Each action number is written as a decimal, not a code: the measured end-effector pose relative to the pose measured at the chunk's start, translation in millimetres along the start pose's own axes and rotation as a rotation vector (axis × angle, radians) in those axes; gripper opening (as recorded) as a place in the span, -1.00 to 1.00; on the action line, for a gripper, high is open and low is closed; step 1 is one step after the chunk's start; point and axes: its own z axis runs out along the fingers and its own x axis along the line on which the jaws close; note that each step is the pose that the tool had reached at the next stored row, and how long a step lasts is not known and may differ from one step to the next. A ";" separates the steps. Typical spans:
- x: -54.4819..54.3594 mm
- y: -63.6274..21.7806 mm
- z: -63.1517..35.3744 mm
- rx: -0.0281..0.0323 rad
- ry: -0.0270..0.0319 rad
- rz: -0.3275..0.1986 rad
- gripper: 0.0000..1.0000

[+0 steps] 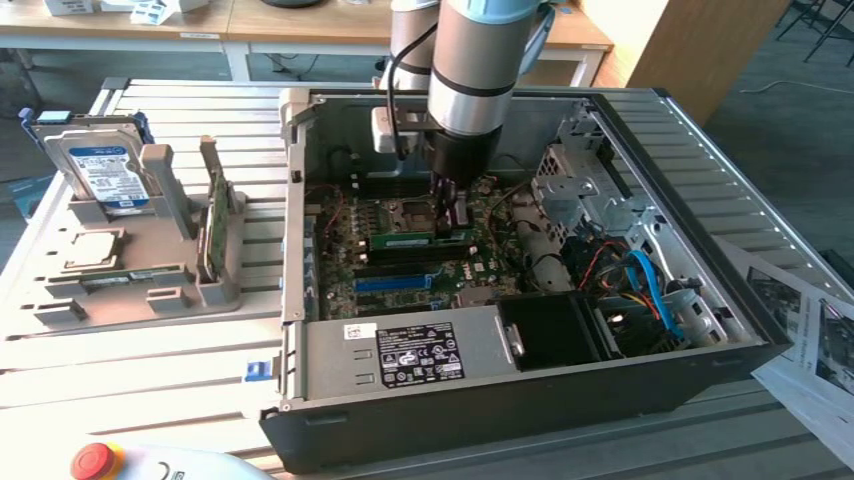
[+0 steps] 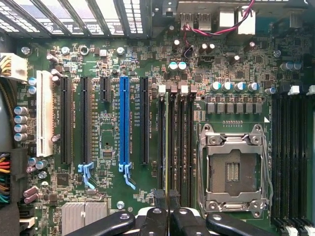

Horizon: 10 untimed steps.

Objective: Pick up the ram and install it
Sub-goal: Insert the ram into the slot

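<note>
Ram [image 1: 404,239] stands on its long edge in the row of black memory slots [image 2: 189,142] near the middle of the motherboard [image 1: 350,250], between the open CPU socket [image 2: 234,169] and the blue expansion slot [image 2: 124,120]. In the wrist view it shows edge-on as a thin strip running along one slot. Whether it is pressed fully home cannot be told.

The pincer [image 1: 454,222] stands straight above the stick's end that lies toward the exterior view's right. Its jaws are narrow, with the black fingers [image 2: 160,199] set on either side of the ram's upper edge and gripping it.

The motherboard lies flat on the floor of an open computer case [image 1: 534,400], whose power supply [image 1: 414,355] fills the near wall.

The case rests on a slatted metal tabletop [image 1: 134,370]. Toward the tabletop's edge at the exterior view's left sits a grey holder [image 1: 174,290], well apart from the case. It carries an upright hard drive [image 1: 110,175] and a broader green card [image 1: 214,230] standing on edge. A red button [image 1: 94,458] sits at the near edge, and printed sheets [image 1: 814,350] lie beside the case on the exterior view's right.
</note>
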 end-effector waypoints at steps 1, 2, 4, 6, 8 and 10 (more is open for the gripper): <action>0.4 0.0 0.0 -0.0001 0.0002 0.000 -0.76; 0.9 0.0 0.0 0.0000 0.0002 0.000 -0.76; 2.0 -0.1 0.1 0.0000 0.0001 0.000 -0.76; 2.5 -0.1 0.2 0.0000 0.0001 0.000 -0.76; 2.5 -0.1 0.2 0.0000 0.0001 0.000 -0.76; 2.6 -0.1 0.6 0.0000 0.0000 0.000 -0.76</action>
